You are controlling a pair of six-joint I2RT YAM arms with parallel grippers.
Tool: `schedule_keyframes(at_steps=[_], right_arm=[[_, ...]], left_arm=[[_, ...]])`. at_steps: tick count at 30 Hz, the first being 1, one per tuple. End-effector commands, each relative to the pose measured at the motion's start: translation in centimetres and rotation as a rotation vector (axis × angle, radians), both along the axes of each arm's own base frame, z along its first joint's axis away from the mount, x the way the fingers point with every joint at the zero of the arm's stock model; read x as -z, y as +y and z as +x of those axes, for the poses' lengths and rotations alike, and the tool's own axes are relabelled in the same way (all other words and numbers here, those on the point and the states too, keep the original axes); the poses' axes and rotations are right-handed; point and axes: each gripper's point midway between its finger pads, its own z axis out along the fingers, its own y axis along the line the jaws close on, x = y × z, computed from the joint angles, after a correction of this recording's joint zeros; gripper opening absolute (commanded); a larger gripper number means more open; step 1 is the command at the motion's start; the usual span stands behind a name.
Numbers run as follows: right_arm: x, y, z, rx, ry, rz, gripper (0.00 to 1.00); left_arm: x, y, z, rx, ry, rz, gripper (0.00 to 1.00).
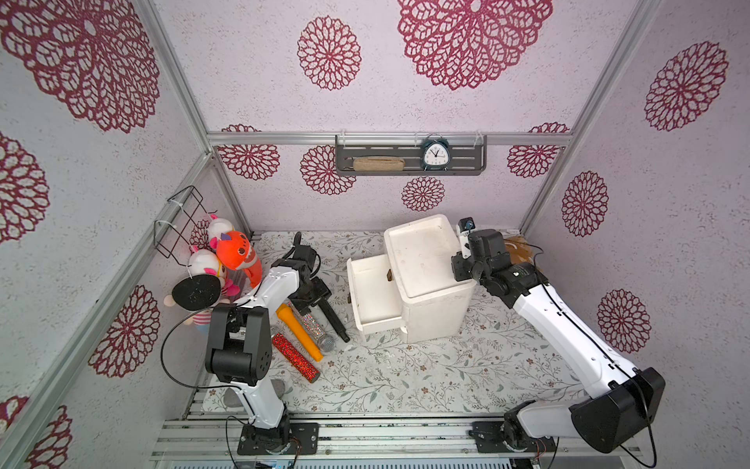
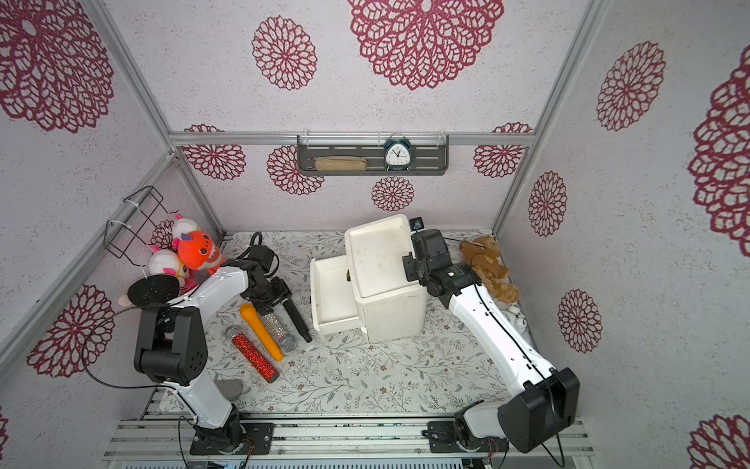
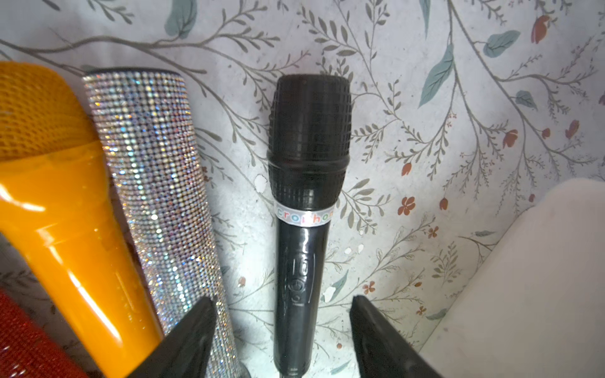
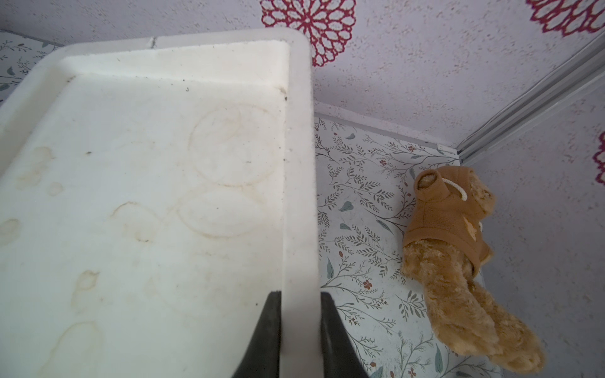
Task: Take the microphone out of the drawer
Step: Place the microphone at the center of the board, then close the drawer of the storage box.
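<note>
One black microphone point(image 3: 307, 157) lies on the table point(image 3: 458, 81), outside the drawer point(image 1: 371, 300), between your left gripper's point(image 3: 281, 300) spread jaws; a crooked retreat could knock it. Your right gripper point(image 4: 300, 294) pinches the cabinet rim point(image 4: 299, 163).

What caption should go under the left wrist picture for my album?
Left gripper open over the black microphone, on the flowery mat beside a silver microphone and an orange microphone.

Black plastic microphone point(image 3: 306, 203): white band point(image 3: 304, 217) under grille, coloured letters, legible "cro…hon". Teal alarm clock point(image 1: 435, 154), grey wall shelf point(image 1: 410, 171): dial numerals too small to read.
</note>
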Motion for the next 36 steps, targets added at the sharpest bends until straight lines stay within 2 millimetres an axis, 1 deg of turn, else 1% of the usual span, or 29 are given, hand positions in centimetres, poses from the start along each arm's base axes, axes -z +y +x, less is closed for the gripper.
schedule_keyframes(at_steps=[1,3,6,13,21,25,28,29,36], right_arm=[[-8.3,0.0,1.3,0.022,-0.275,0.093,0.0],[-8.1,0.1,1.4,0.019,-0.268,0.093,0.0],[-7.4,0.0,1.7,0.023,-0.247,0.09,0.0],[-4.5,-1.7,3.0,0.038,-0.147,0.154,0.0],[-2.6,-2.6,3.8,0.025,-0.067,0.141,0.0],[-1.4,-2.5,4.2,0.002,-0.011,0.139,0.0],[-1.0,-2.0,4.3,-0.021,0.009,0.145,0.0],[-1.0,-1.8,4.4,-0.028,0.014,0.148,0.0],[-0.7,-0.9,4.4,-0.068,0.037,0.169,0.0]], left_arm=[[-2.0,-0.7,0.9,0.039,-0.072,-0.01,0.75],[-2.1,-1.1,1.1,0.064,-0.077,-0.018,0.76],[-2.2,-2.4,1.3,0.114,-0.086,-0.051,0.77],[-2.1,-5.2,0.9,0.21,-0.098,-0.082,0.8],[-2.7,-8.0,0.3,0.28,-0.142,-0.124,0.81],[-2.9,-9.5,0.1,0.306,-0.158,-0.167,0.81],[-3.3,-10.6,0.4,0.322,-0.181,-0.195,0.82],[-3.5,-10.9,0.5,0.326,-0.191,-0.202,0.91],[-4.6,-13.9,1.7,0.372,-0.241,-0.249,0.93]])
